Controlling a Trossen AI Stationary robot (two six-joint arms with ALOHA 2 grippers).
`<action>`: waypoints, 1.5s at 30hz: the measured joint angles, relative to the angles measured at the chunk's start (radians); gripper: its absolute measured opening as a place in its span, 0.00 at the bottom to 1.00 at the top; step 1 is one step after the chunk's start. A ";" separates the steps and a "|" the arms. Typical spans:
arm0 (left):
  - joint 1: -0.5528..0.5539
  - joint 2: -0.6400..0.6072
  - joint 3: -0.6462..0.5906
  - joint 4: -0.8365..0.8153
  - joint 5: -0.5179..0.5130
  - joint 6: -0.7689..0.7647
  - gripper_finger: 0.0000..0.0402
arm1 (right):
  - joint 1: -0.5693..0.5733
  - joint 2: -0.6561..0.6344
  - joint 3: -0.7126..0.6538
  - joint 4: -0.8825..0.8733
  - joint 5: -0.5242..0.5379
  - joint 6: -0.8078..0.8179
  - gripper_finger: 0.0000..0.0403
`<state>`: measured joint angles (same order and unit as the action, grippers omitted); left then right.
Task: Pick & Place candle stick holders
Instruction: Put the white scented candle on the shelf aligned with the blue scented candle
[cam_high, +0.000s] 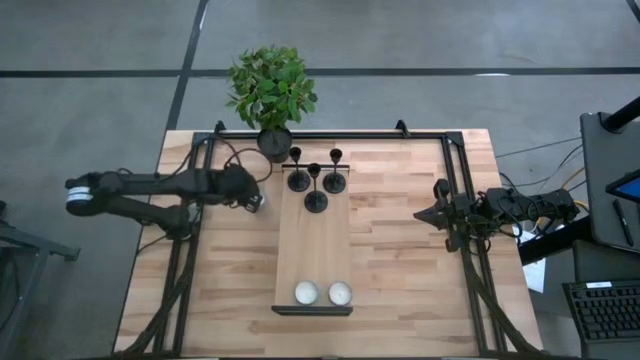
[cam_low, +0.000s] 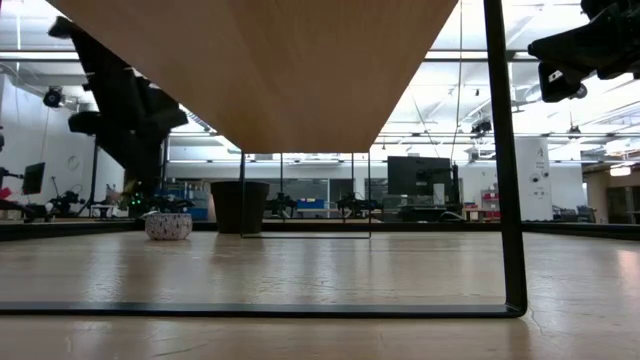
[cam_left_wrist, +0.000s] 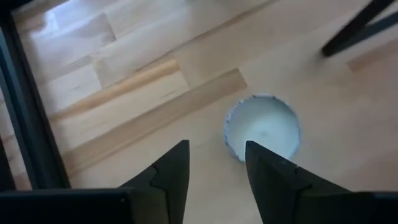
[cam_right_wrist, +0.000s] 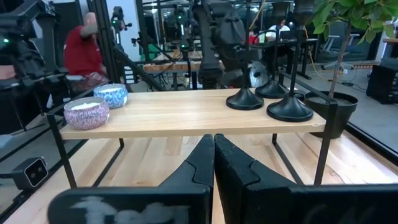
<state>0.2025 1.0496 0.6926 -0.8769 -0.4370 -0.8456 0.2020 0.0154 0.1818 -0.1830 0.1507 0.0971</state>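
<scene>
Three black candle stick holders stand on their round bases at the far end of a raised wooden shelf; they also show in the right wrist view. My left gripper is open above the table, left of the shelf. A white tealight candle lies on the table just beyond its fingertips. My right gripper is shut and empty, right of the shelf and pointing at it.
Two white tealight candles sit at the shelf's near end. A potted plant stands at the table's far edge behind the holders. The shelf rests on a thin black frame. A person in red is in the room beyond.
</scene>
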 joint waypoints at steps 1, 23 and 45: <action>0.014 0.002 -0.005 0.018 0.006 0.011 0.38 | 0.000 0.000 0.000 0.000 0.000 0.000 0.02; 0.104 0.005 -0.188 0.323 0.161 0.079 0.38 | 0.000 0.000 0.000 0.000 0.000 0.000 0.02; 0.104 0.005 -0.207 0.350 0.121 0.082 0.25 | 0.000 0.000 0.000 0.000 0.000 0.000 0.02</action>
<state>0.3065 1.0542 0.4854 -0.5266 -0.3162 -0.7631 0.2020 0.0158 0.1818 -0.1830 0.1509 0.0971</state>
